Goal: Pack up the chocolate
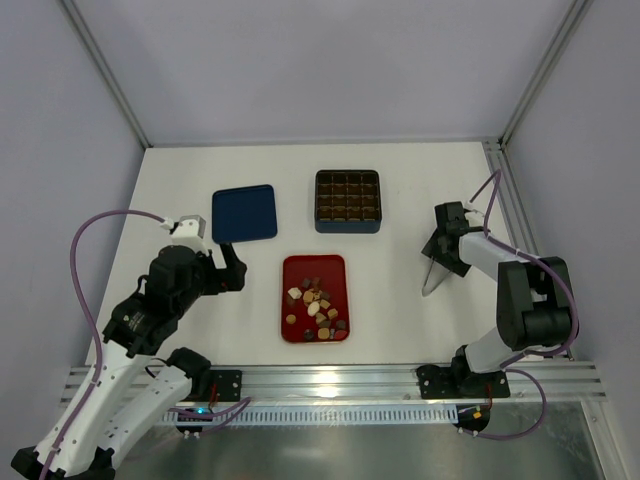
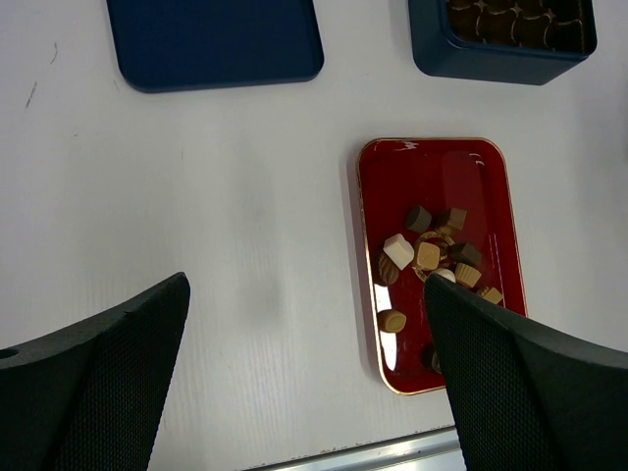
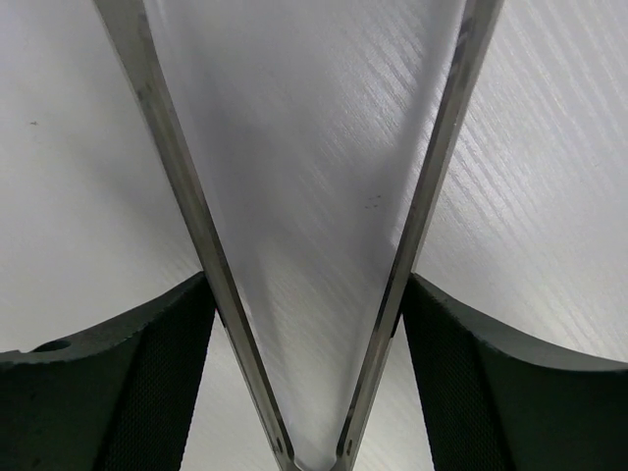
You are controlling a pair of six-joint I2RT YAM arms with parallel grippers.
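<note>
The chocolate [image 1: 316, 305] is a heap of small brown, tan and cream pieces [image 2: 432, 257] on a flat red tray [image 1: 300, 268]. My left gripper [image 1: 232, 265] hangs open to the left of the tray, nothing between its fingers [image 2: 98, 383]. The right gripper [image 1: 443, 248] is at the right of the table, its pads [image 3: 147, 373] pressed on both arms of a pair of metal tongs [image 3: 186, 196]. The tongs [image 1: 431, 280] point away from the near edge, tips low over the table. The tong tips are out of the right wrist view.
A dark blue box [image 1: 348, 200] with empty brown grid compartments stands behind the tray [image 2: 432, 177]. Its flat blue lid [image 1: 244, 213] lies to the left of the box [image 2: 510, 61]. An aluminium rail [image 1: 340, 380] runs along the near edge.
</note>
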